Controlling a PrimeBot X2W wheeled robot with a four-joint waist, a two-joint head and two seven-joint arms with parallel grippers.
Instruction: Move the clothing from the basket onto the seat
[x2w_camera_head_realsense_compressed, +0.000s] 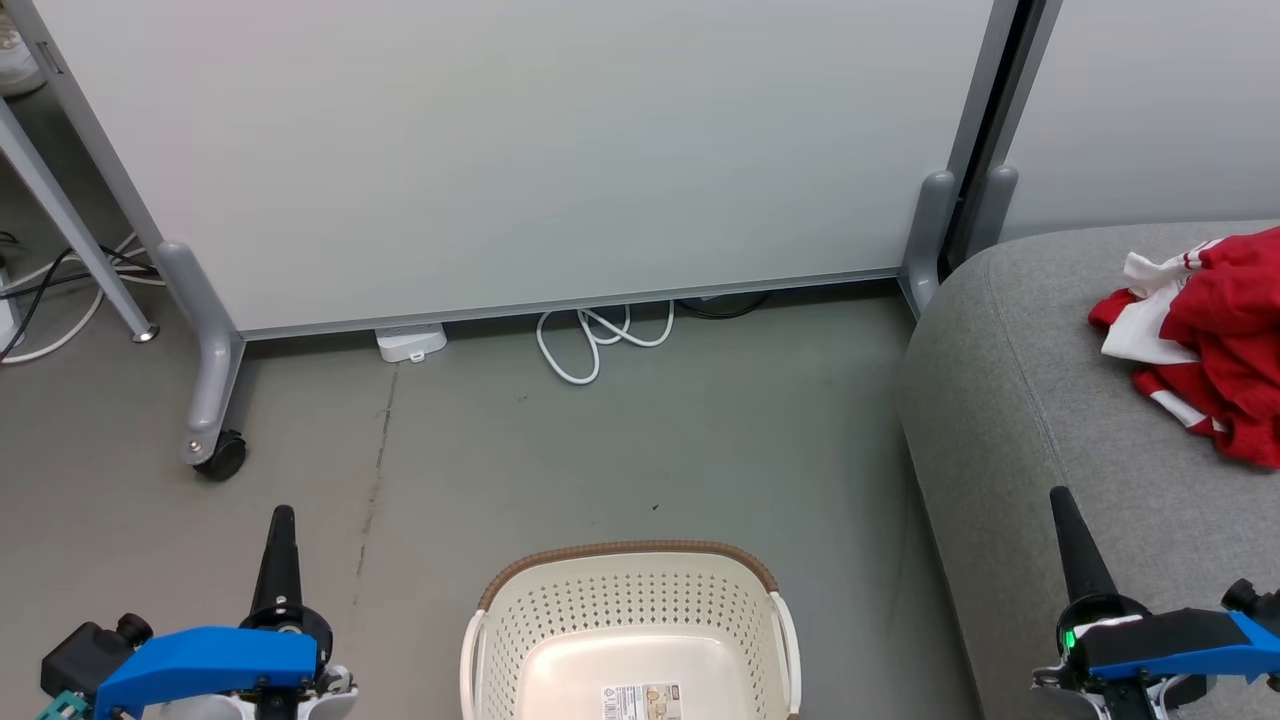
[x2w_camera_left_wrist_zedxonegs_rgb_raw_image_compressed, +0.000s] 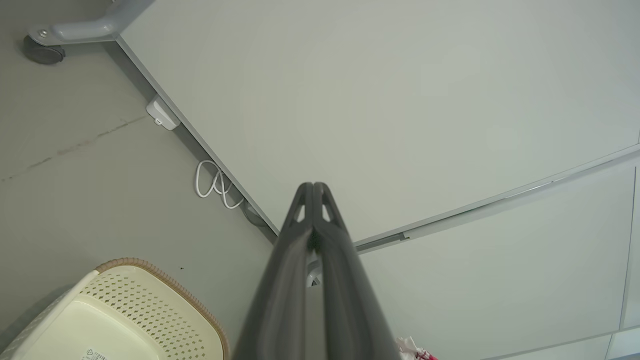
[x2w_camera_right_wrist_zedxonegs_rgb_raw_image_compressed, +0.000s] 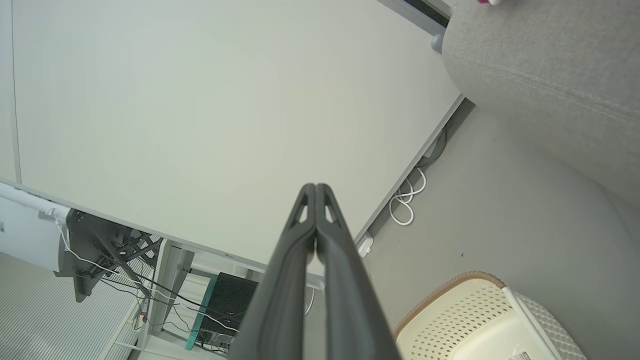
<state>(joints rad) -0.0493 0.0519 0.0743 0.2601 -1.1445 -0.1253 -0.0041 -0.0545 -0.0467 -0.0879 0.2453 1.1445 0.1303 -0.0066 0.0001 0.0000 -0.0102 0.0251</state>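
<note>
The red clothing (x2w_camera_head_realsense_compressed: 1215, 340) with white trim lies crumpled on the light grey seat (x2w_camera_head_realsense_compressed: 1040, 400) at the right edge of the head view. The cream basket (x2w_camera_head_realsense_compressed: 630, 610) stands on the floor at the bottom centre, its bare inside showing a barcode sticker (x2w_camera_head_realsense_compressed: 645, 700). My left gripper (x2w_camera_head_realsense_compressed: 282, 515) is at the lower left, shut and holding nothing, left of the basket. Over the seat's front at the lower right, my right gripper (x2w_camera_head_realsense_compressed: 1058, 497) is shut and holding nothing. The basket (x2w_camera_left_wrist_zedxonegs_rgb_raw_image_compressed: 120, 315) shows in the left wrist view and the basket (x2w_camera_right_wrist_zedxonegs_rgb_raw_image_compressed: 480, 320) in the right wrist view.
A pale partition panel (x2w_camera_head_realsense_compressed: 520, 150) on grey wheeled legs (x2w_camera_head_realsense_compressed: 215, 400) stands behind. A white cable loop (x2w_camera_head_realsense_compressed: 595, 340) and a white adapter (x2w_camera_head_realsense_compressed: 410, 343) lie at its foot. Grey floor (x2w_camera_head_realsense_compressed: 600, 450) stretches between panel and basket. More cables (x2w_camera_head_realsense_compressed: 40, 300) lie at the far left.
</note>
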